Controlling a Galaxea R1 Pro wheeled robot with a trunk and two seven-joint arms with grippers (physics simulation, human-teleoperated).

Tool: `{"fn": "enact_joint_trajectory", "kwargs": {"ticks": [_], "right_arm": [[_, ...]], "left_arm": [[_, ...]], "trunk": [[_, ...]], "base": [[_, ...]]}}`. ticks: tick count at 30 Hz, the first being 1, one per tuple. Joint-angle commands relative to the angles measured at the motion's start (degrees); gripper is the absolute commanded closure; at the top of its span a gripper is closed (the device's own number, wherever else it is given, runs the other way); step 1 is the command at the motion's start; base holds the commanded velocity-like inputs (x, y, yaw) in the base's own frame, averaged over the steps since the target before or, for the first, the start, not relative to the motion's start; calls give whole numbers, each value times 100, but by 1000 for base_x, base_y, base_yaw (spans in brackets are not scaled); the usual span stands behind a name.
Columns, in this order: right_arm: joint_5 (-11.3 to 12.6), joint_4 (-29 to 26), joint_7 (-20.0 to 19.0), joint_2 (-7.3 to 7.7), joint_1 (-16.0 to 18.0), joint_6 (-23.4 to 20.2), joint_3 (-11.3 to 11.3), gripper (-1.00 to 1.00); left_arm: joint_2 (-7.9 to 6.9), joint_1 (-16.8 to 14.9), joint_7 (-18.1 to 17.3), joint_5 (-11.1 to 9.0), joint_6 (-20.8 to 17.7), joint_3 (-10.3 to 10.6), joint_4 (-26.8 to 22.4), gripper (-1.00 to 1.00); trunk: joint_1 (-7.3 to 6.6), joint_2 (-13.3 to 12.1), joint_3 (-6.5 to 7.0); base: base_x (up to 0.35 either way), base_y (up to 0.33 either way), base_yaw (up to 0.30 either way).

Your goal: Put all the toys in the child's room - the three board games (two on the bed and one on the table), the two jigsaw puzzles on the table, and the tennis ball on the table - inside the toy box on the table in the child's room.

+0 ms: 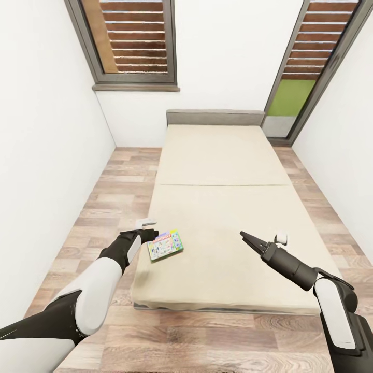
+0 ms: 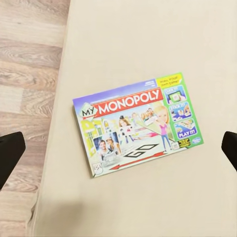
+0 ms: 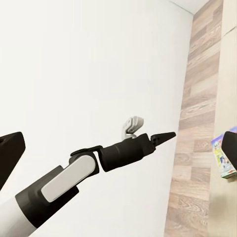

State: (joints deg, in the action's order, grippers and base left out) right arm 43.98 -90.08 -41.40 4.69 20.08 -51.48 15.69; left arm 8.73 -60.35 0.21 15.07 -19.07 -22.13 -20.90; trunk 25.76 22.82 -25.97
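Observation:
A Monopoly board game (image 1: 166,245) (image 2: 137,123) lies flat on the beige bed (image 1: 223,171), near its front left corner. My left gripper (image 1: 149,234) (image 2: 118,150) hovers above the box, open, and its dark fingers (image 2: 9,153) stand wide to either side of the box without touching it. My right gripper (image 1: 249,240) hangs open over the front right part of the mattress with nothing in it. The right wrist view looks across at my left arm (image 3: 89,168) and a corner of the Monopoly box (image 3: 220,157). The table, toy box, jigsaw puzzles and tennis ball are out of view.
The grey headboard (image 1: 215,117) stands against the white far wall between two dark-framed windows (image 1: 135,39) (image 1: 316,57). A strip of wood-plank floor (image 1: 111,197) runs between the bed and the left wall. More floor (image 1: 207,336) lies in front of the bed.

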Motion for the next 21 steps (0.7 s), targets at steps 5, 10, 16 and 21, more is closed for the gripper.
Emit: {"fn": "enact_joint_trajectory", "kwargs": {"ticks": [5,10,16,21], "right_arm": [[-3,-1,-17,-3,5,-29,3,-100],[-10,10,-15,-3,5,-29,0,-100],[-12,21,5,-8,5,-29,-7,-100],[-12,30,60,-11,5,-29,-12,-100]], "left_arm": [[13,-3,-4,49,-27,-37,-11,-100],[15,-4,-4,49,-27,-37,-11,-100],[15,-3,-4,49,-27,-37,-11,-100],[17,-4,-4,49,-27,-37,-11,-100]], "trunk": [[3,10,-56],[3,10,-103],[3,10,-160],[3,10,-207]], "base": [[0,0,0],[0,0,0],[0,0,0],[0,0,0]]}}
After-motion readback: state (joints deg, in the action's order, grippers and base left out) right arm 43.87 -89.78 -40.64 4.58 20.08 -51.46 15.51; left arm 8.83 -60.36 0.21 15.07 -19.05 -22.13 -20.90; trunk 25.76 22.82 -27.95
